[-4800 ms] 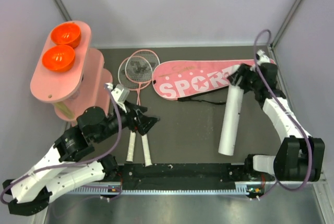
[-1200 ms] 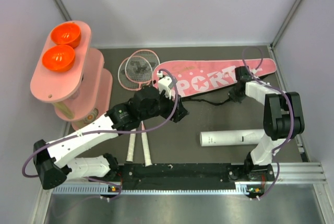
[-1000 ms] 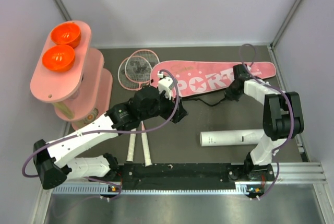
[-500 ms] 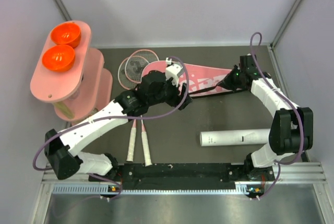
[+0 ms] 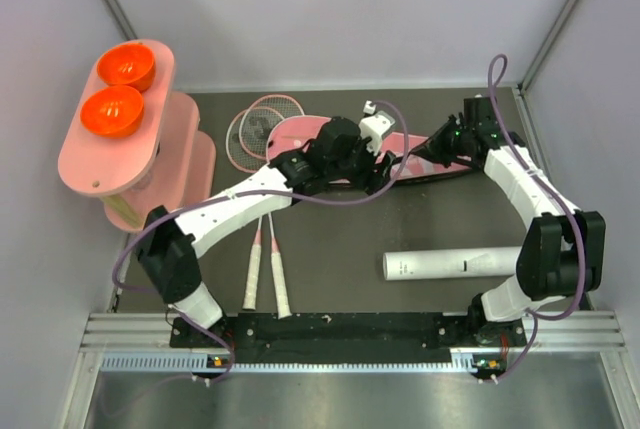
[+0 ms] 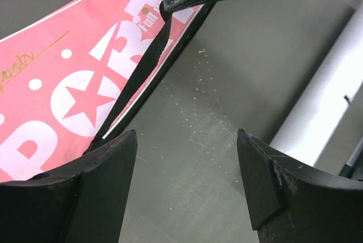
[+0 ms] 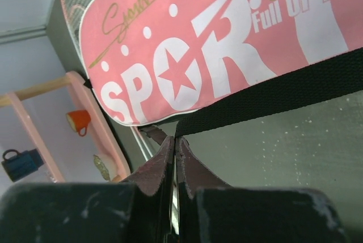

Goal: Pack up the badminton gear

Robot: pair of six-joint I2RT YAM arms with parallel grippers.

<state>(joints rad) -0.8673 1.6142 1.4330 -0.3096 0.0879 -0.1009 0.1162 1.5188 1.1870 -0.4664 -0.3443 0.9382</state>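
The right gripper is pinched shut on the strap of the bag, which lies along the tabletop's far edge. The left gripper hangs open and empty just beside the bag's near rim. I would set the left jaws on that rim, clear of the strap, with the right hold steady so the bag cannot slide. The rackets lie far left and the tube near right.

Left claw wide open, right claw pinched tight, both far forward.
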